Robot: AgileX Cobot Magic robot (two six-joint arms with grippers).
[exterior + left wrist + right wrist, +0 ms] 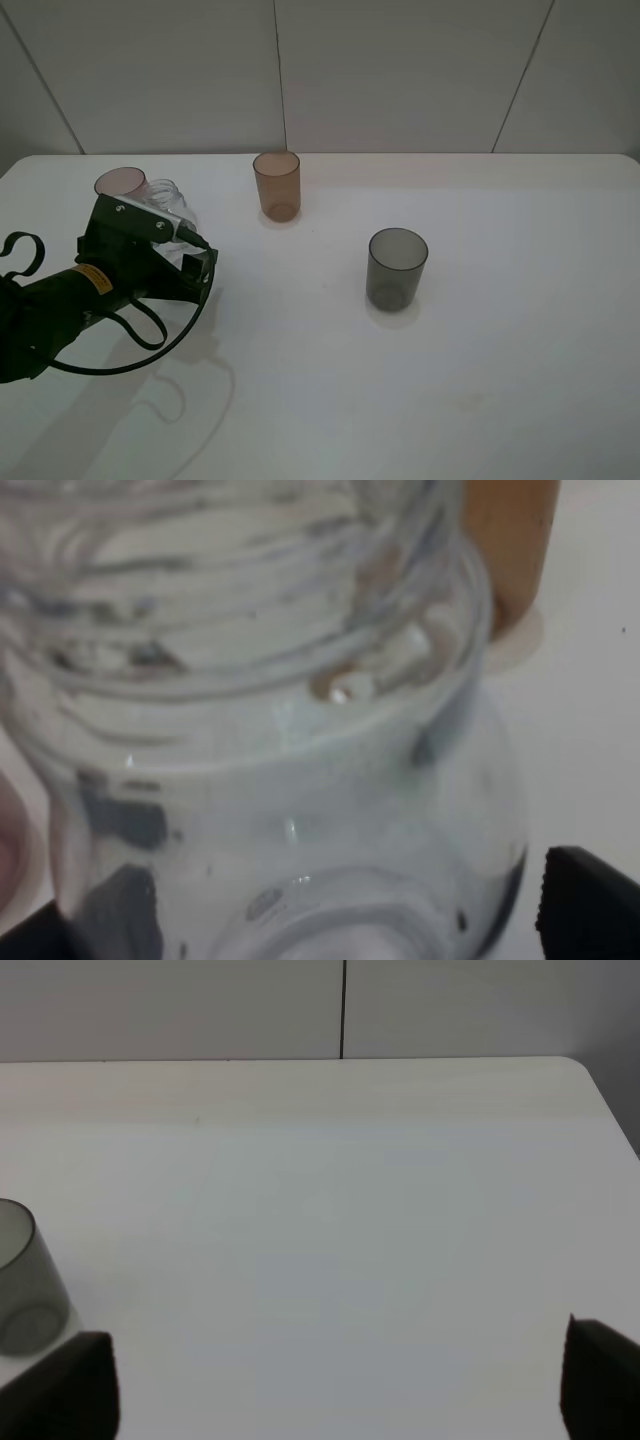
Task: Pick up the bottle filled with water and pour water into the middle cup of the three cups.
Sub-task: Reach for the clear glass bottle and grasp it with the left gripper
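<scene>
The left pincer stood wide, one finger on each side of the bottle, level with its round body. The bottle stood upright and capless on the table, filling the gap between the fingers. A sliver of table showed between one finger and the glass. At the other finger I could not tell whether they touched. The pink cup stood just beside the bottle, beyond the pincer and to its left. The amber cup stood ahead of the pincer and to its right, apart from the bottle. The grey cup was well apart, farther to the pincer's right.

The right pincer was also spread wide and held nothing, with only bare table between its fingers. The grey cup stood ahead of it, just outside one finger, on the side toward the left pincer. The bottle and the amber cup did not show from its wrist.
</scene>
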